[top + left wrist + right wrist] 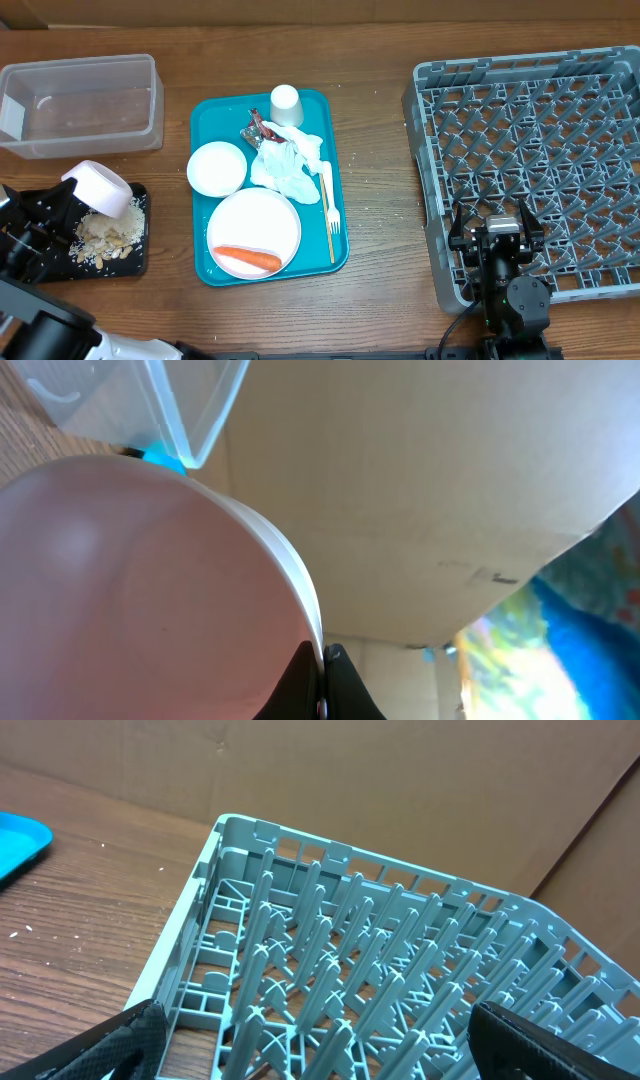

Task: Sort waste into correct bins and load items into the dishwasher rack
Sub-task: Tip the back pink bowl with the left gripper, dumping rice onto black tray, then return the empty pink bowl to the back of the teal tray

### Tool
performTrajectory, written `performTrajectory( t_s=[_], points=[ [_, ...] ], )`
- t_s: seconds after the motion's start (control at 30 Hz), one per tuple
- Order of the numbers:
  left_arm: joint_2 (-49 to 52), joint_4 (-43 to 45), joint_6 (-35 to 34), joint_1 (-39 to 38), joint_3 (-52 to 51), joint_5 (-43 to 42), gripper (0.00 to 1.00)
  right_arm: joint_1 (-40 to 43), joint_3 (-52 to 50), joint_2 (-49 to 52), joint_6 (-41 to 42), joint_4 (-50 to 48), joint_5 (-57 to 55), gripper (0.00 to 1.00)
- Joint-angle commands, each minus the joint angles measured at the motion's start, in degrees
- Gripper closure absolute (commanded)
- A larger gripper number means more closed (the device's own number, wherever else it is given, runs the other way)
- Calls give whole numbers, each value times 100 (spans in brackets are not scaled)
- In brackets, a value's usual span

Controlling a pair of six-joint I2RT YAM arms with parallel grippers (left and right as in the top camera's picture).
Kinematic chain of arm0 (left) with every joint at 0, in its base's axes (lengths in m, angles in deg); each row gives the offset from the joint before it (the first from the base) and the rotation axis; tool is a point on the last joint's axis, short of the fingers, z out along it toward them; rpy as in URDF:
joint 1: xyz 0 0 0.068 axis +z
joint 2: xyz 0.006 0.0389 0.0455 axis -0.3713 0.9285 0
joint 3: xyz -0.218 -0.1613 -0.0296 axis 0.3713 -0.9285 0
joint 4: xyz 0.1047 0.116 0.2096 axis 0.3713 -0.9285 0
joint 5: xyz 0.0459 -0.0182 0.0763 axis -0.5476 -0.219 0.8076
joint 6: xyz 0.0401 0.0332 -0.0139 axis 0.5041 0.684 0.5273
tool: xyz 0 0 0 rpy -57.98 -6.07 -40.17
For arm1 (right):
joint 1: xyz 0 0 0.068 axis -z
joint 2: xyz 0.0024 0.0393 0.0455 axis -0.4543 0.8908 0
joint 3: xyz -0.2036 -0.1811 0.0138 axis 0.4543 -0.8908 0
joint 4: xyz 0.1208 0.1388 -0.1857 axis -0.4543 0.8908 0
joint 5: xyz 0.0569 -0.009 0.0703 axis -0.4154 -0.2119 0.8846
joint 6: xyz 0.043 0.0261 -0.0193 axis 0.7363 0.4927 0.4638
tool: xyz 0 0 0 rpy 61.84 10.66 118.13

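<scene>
Overhead view: the left pincer (pixel 66 192) is closed on the rim of a small white bowl (pixel 100 188) and holds it tilted above the black tray (pixel 143 255), at the left of the counter (pixel 380 150). Pale crumbs (pixel 105 232) lie in this tray, under the bowl. The clear tub (pixel 80 105) stands just behind it. On the teal tray (pixel 215 115) in the middle wait the second bowl (pixel 216 167), the plate (pixel 254 225) with the carrot piece (pixel 247 258), the cup (pixel 286 104), the napkins (pixel 290 165), the wrapper (pixel 258 130) and the fork (pixel 329 205). The dishwasher rack (pixel 530 150) at the right has nothing in it. The right pincer (pixel 497 232) hangs over its near left corner, fully open and holding nothing.

Left wrist view: the bowl fills the left side, and the two tips meet tightly on its rim at the bottom edge. A corner of the clear tub shows above.

Right wrist view: both fingers (pixel 90 1050) stand wide apart at the lower corners, with only the pegs of the rack between them.

The step seems to be the emptying of the crumbs into the black tray. To do it well, the mouth of the bowl should be over the middle of the tray, not its edge, since a few pale specks already lie on the counter around. A steeper tilt and a small shake would probably free what sticks inside. The grip is on a thin rim, so the motion should be gentle, otherwise the bowl may slip.
</scene>
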Motion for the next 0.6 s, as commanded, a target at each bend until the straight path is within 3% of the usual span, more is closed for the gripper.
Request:
performTrajectory(
  t_s=[0.0, 0.2, 0.37, 0.57],
  points=[
    [-1027, -37, 269, -304, 7, 431, 96, 15, -55, 2, 2, -35, -35, 0],
    [-2297, 280, 101, -1475, 378, 1867, 96, 15, -55, 2, 2, -35, -35, 0],
    [-2811, 1320, -774, -3021, 560, 4175, 96, 15, -55, 2, 2, -35, -35, 0],
    [-2673, 2629, -597, -5222, 560, 6669, 96, 15, -55, 2, 2, -35, -35, 0]
  ],
)
